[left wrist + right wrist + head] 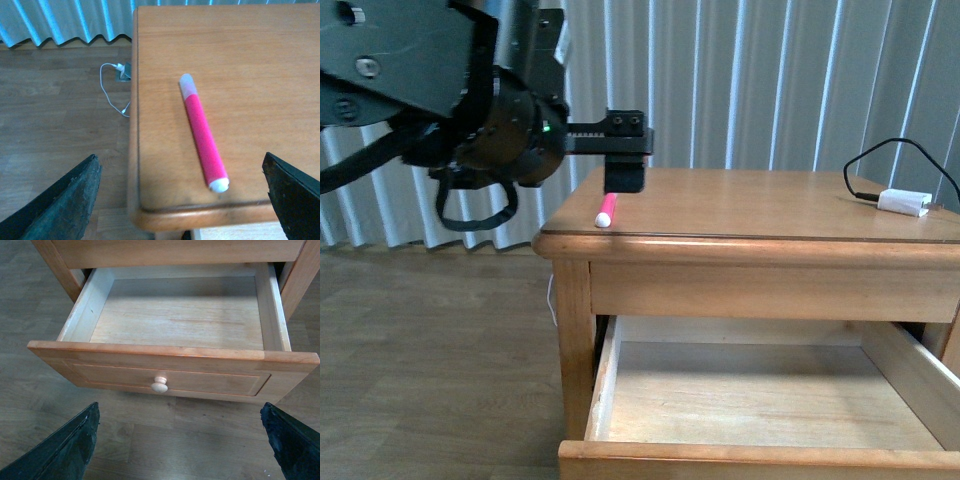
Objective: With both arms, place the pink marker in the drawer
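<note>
Wide open both sides: left fingers (65,205) flanking pink marker (202,132), right fingers (60,450) facing drawer (170,354). Could perhaps roll it off the surface (240,50) closing unevenly.

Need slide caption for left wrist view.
Open left gripper hovers over slim bright pink marker on light-brown wooden nightstand top, near its edge.

nightstand top (750,205): lt-brown wood, rounded edge | white plug (904,202) w/ black cable (880,150) looping up, on top nr right side | blinds (770,80): pale vert. slats behind | floor (430,350): grey-brown planks | white cord (107,90) on floor beside nightstand
</note>
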Available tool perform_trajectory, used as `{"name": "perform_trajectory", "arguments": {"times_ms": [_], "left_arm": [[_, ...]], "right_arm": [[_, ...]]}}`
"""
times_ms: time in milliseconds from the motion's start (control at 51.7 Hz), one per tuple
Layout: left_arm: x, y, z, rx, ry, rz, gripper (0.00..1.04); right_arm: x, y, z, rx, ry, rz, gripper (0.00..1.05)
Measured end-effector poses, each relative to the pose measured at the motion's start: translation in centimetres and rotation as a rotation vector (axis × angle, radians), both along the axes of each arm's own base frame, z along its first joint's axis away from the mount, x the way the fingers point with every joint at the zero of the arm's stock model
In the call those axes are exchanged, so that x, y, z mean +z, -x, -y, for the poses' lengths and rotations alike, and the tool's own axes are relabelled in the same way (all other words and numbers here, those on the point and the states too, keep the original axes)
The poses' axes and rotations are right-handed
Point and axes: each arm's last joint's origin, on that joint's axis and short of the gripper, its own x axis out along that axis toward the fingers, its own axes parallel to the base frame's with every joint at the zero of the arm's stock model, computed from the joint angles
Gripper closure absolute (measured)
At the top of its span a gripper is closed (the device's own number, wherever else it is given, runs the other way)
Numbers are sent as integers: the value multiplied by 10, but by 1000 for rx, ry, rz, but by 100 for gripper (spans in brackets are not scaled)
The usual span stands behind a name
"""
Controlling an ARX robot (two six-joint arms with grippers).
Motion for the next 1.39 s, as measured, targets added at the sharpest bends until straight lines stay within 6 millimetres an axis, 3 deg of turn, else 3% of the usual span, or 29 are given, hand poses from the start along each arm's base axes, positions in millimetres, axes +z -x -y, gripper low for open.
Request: {"name": "perform_trajectory", "arguments": {"times_ms": [329,638,1121,1179,1392], "left_arm": [[-19,-48,24,14,-59,-91,6],[-25,-57,31,-21,-153,-139,7],[-29,-53,27,-30,-184,-154,85],[-28,-51,25,-42,-173,-146,90],[-27,-34,23,-228,-103,-64,90]], "right_arm": [[0,0,0,0,0,0,9],[0,0,0,0,0,0,9],[0,0,0,0,0,0,9],[0,0,0,0,0,0,9],[0,0,0,0,0,0,9]]}}
